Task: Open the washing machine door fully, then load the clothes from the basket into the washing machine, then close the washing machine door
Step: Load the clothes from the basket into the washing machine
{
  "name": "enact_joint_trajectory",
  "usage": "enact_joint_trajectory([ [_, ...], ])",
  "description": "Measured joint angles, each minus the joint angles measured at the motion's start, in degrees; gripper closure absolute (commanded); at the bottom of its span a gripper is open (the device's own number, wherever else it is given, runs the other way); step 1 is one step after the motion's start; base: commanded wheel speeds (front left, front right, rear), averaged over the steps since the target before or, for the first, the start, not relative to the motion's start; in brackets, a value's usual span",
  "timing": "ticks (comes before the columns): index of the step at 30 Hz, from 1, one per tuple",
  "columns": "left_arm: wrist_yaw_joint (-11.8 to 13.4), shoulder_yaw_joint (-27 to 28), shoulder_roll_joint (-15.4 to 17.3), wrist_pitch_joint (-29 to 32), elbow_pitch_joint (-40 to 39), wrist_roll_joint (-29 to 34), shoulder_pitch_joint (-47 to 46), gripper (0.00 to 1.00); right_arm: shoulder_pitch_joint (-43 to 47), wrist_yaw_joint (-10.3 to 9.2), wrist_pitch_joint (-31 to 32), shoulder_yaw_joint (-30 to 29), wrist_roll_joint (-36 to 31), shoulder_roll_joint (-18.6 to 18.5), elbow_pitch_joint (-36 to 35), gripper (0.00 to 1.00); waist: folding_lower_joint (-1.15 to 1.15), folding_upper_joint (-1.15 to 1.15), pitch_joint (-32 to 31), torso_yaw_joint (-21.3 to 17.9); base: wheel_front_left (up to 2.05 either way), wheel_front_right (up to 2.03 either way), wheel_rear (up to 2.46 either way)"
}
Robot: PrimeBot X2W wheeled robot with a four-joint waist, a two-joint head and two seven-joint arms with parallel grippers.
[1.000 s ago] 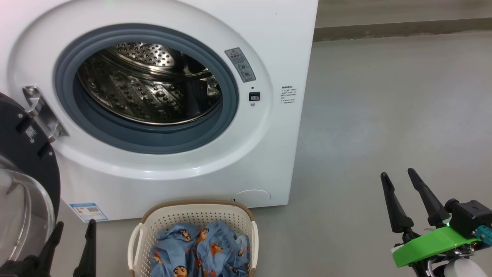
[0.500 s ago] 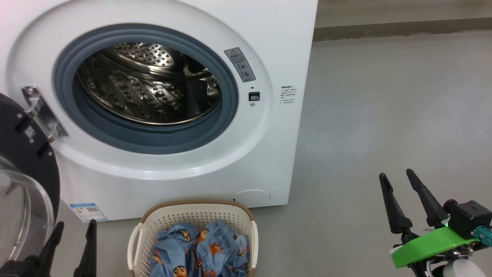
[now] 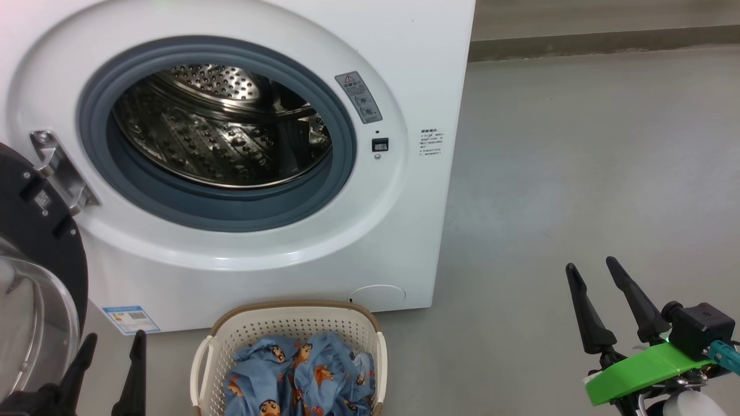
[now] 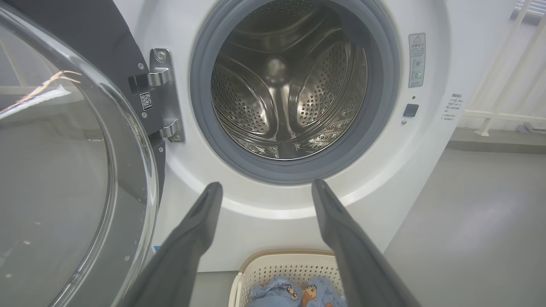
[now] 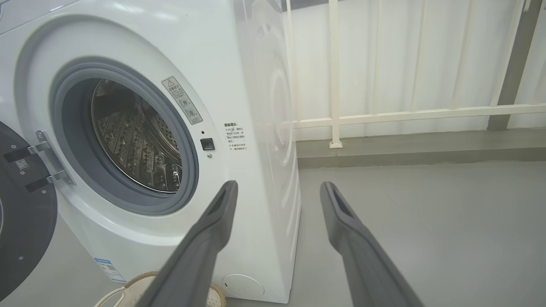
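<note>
The white washing machine (image 3: 404, 69) stands with its steel drum (image 3: 219, 127) bare inside the grey gasket. Its door (image 3: 34, 242) hangs swung out at the left on a steel hinge (image 3: 58, 170), black rim and glass bowl (image 4: 55, 179) toward me. The cream basket (image 3: 289, 323) sits on the floor before the machine, holding the crumpled light blue clothes (image 3: 298, 378). My left gripper (image 3: 113, 341) is open at the lower left, between door and basket, holding nothing. My right gripper (image 3: 592, 268) is open over bare floor at the lower right, far from the basket.
Grey floor (image 3: 578, 162) stretches to the machine's right. A low kerb (image 3: 607, 40) and a white railing (image 5: 405, 114) run behind it. A blue energy label (image 3: 130, 318) is stuck low on the machine's front.
The whole head view has slid a little leftward, so the camera moved. My right gripper sits slightly lower and further left in the picture. Nothing was taken hold of or let go.
</note>
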Motion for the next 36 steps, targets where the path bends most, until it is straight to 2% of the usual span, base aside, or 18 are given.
enact_joint_trajectory([
  [17,0.0,-0.2,0.2,0.0,0.1,0.0,-0.1,0.00,0.0,0.00,0.0,0.1,-0.1,0.1,0.0,0.00,0.00,0.00,1.5,-0.8,0.00,0.00,0.00],
  [36,-0.9,-0.4,0.7,0.0,2.4,0.0,-5.9,0.00,-2.7,0.00,0.0,-1.2,-4.2,4.2,-1.5,0.00,0.01,0.00,10.3,-2.2,0.00,0.00,0.00],
])
